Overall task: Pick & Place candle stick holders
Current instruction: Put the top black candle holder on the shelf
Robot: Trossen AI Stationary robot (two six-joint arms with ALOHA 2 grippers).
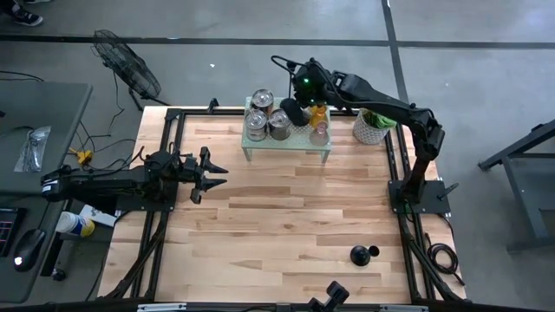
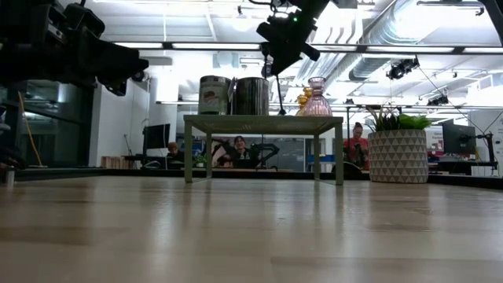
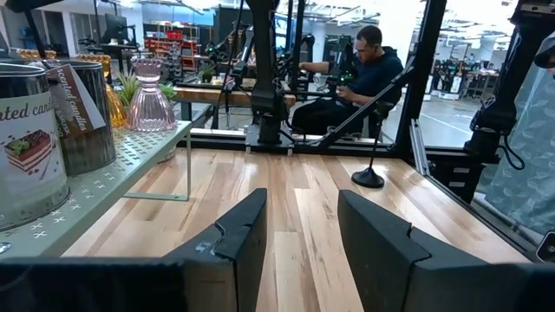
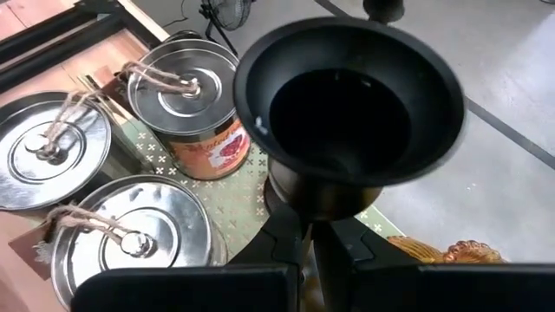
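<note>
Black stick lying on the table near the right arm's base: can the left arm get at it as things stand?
Probably yes. The black stick stands alone on bare wood, nothing around it. The left gripper hovers empty across the table, jaws parted, with clear boards between. It is a long stretch, though, so reach may be marginal.

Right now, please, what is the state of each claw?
Left claw: open, holding nothing, above the table's left side.
Right claw: shut on a black candle stick holder, over the green rack.

Robotics lab, exposed ceiling ducts [image 2: 393,31], workbenches, seated person [image 3: 360,74] (working behind)
</note>
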